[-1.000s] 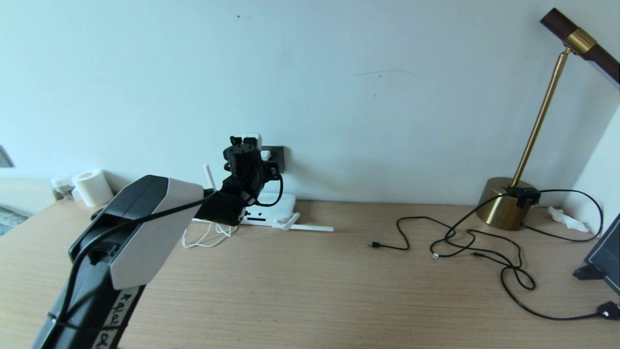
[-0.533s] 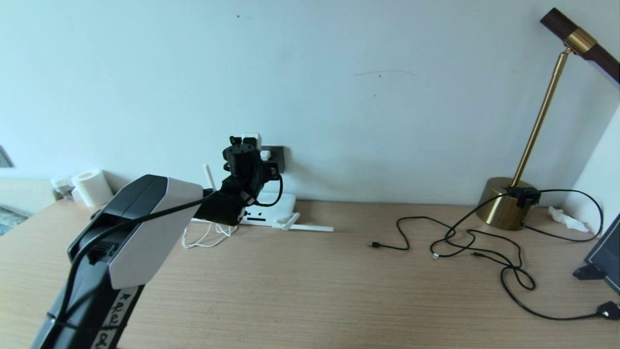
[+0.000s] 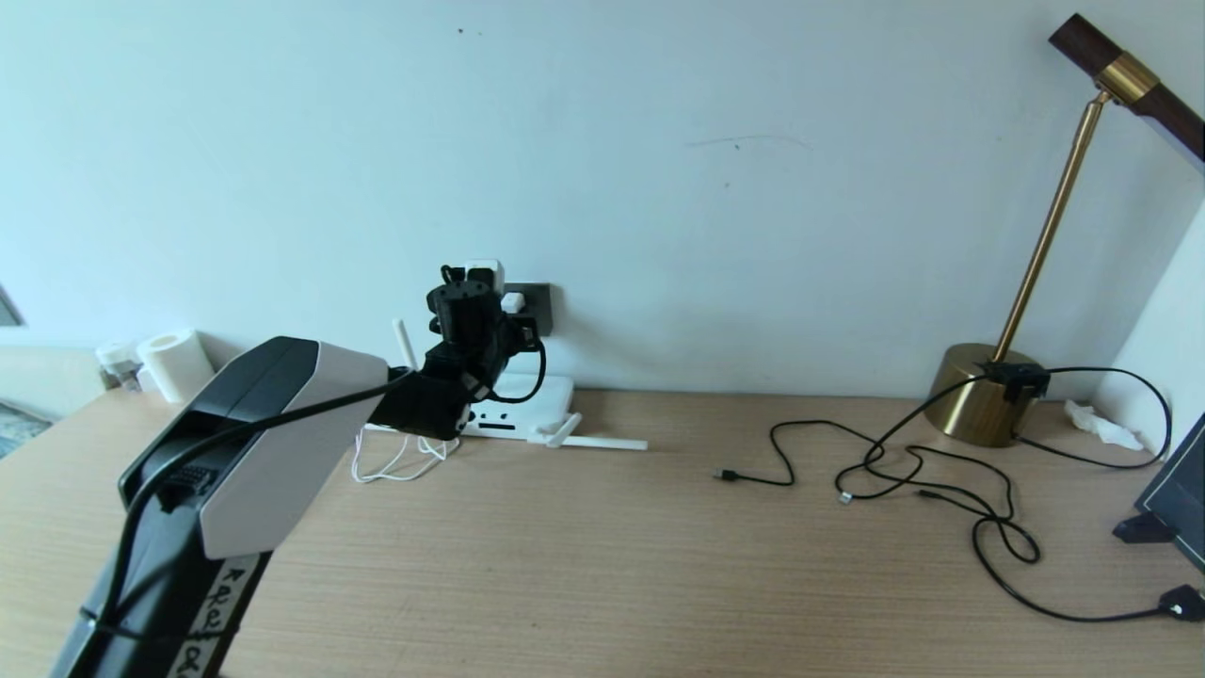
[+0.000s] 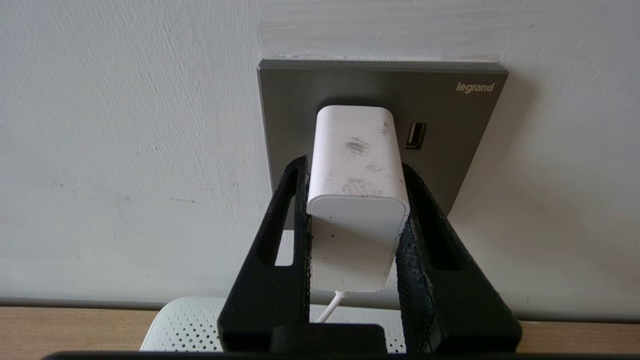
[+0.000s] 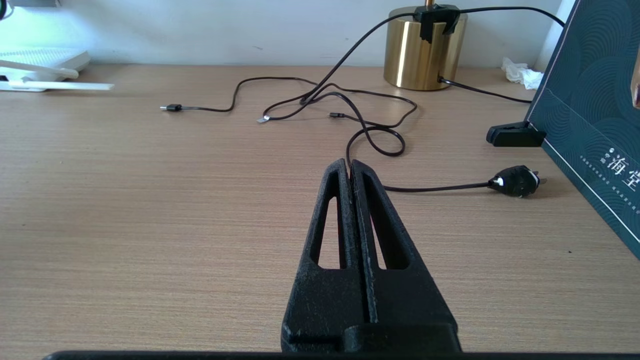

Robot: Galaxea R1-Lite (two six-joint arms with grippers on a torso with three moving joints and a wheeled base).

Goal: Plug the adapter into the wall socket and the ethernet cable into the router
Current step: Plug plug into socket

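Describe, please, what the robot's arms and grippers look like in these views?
The left arm has a black body with a white-grey shell, a thin black cable and a handwritten label. The left gripper and right gripper have matte black, wedge-shaped fingers with long slots.

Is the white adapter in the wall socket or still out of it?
In, as far as shows: the adapter sits flush against the wall socket, no prongs visible, gripped by the left tool.

The robot's left arm (image 3: 235,452) wears a white shell over a black frame, a thin black cable looped along it and a white label with handwriting (illegible from the head camera). Both grippers carry matte black, wedge-shaped fingers (image 5: 330,225) with slotted cut-outs, apparently rough-textured inside.
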